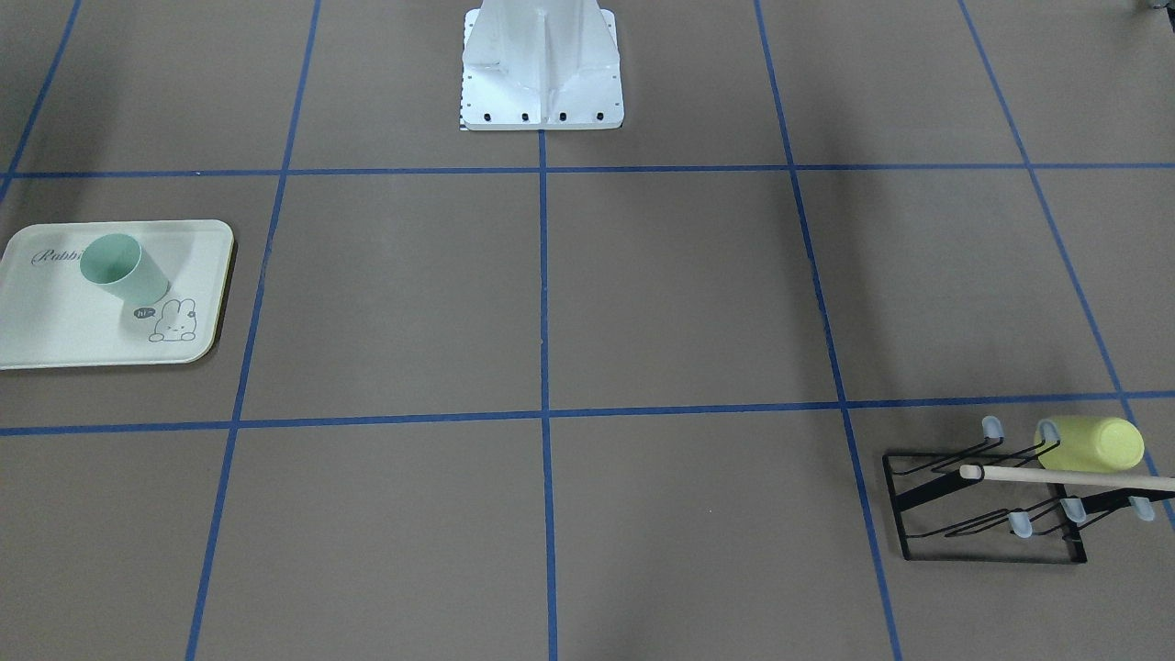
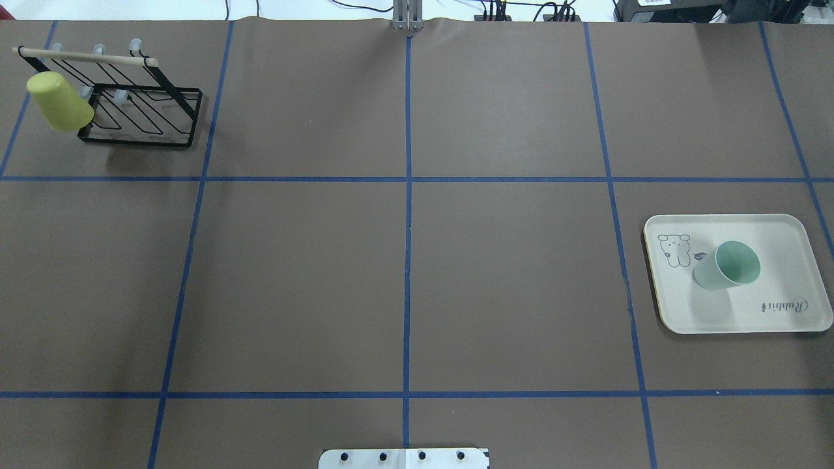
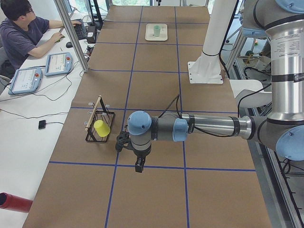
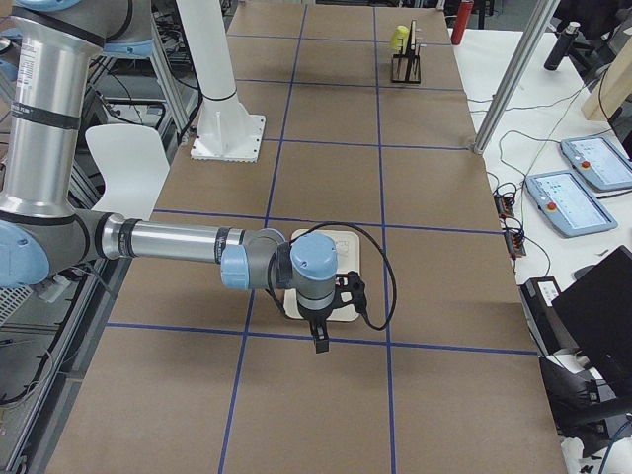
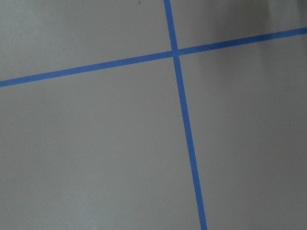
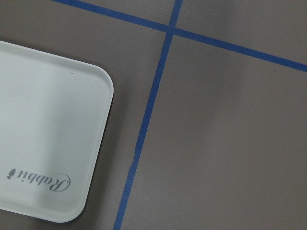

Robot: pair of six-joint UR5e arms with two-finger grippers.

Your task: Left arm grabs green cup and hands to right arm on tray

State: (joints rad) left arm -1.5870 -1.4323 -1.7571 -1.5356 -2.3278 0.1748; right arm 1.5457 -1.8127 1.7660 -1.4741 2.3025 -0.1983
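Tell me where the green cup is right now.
In the overhead view the green cup sits on the tray, far over on the robot's right side, just beside the bunny drawing.

Green cup (image 1: 122, 267) upright on tray (image 1: 55, 330)

Yellow-green cup (image 2: 60, 102) hung on black wire rack (image 2: 177, 91), wooden rod (image 2: 85, 56) atop, blue-taped brown table (image 2: 293, 273), seated operator (image 3: 21, 28)
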